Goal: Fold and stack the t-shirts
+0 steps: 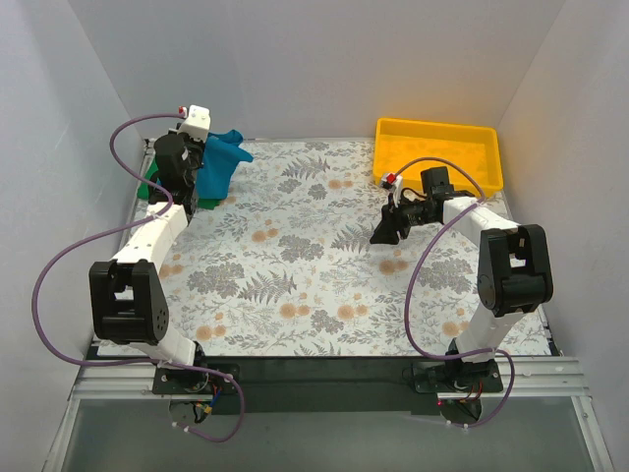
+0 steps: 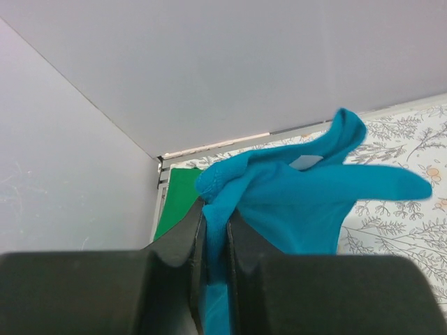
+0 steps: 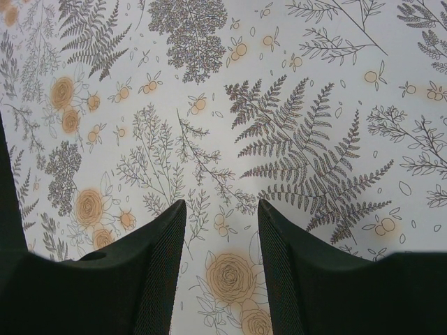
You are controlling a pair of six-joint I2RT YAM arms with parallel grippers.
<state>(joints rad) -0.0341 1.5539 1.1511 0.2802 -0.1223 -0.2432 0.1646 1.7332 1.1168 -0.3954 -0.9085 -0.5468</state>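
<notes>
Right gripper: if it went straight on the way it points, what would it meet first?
Most likely the floral table cover: the right gripper, open and empty, points down at it, with nothing else ahead in its wrist view. Depth is unclear.

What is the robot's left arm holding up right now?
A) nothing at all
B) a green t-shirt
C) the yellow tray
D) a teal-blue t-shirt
D: the left gripper is pinched shut on a bunched fold of the teal-blue t-shirt, which hangs from it, while the green t-shirt lies flat in the corner behind.
</notes>
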